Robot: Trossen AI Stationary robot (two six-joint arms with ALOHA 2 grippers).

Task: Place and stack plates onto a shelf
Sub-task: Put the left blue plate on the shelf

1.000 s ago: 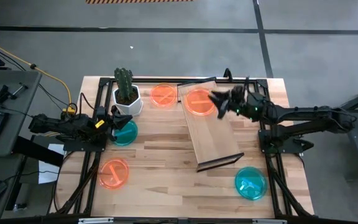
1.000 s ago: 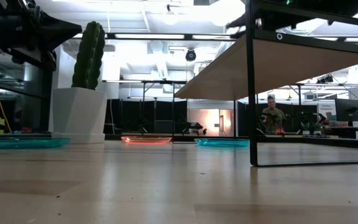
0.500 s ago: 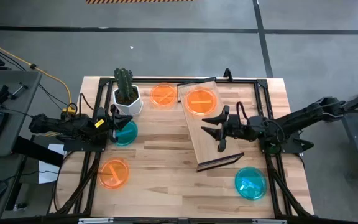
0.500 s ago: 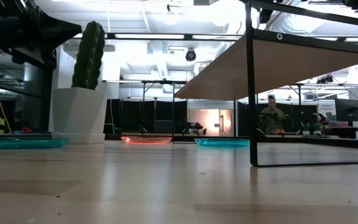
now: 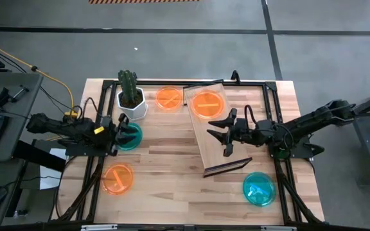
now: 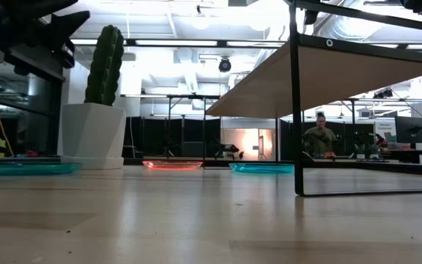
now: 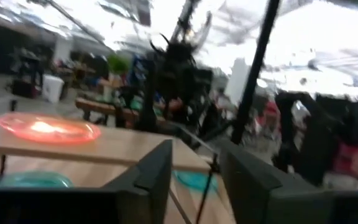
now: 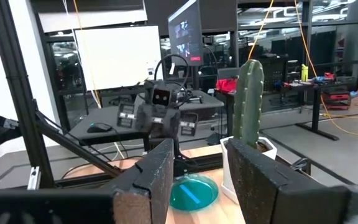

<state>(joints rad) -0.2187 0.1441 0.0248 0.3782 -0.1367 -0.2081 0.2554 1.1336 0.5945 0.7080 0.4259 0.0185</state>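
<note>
High view: left gripper (image 5: 116, 133) just opened, fingers apart beside teal plate (image 5: 129, 136) | right gripper (image 5: 225, 131) part open, empty over shelf (image 5: 220, 138) | teal pickup next, probably

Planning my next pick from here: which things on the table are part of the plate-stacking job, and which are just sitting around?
Part of the job:
- shelf
- orange plate on the shelf
- orange plates on the table
- teal plates
- left gripper, at a teal plate
- right gripper, open over the shelf

Just sitting around:
- cactus pot
</note>
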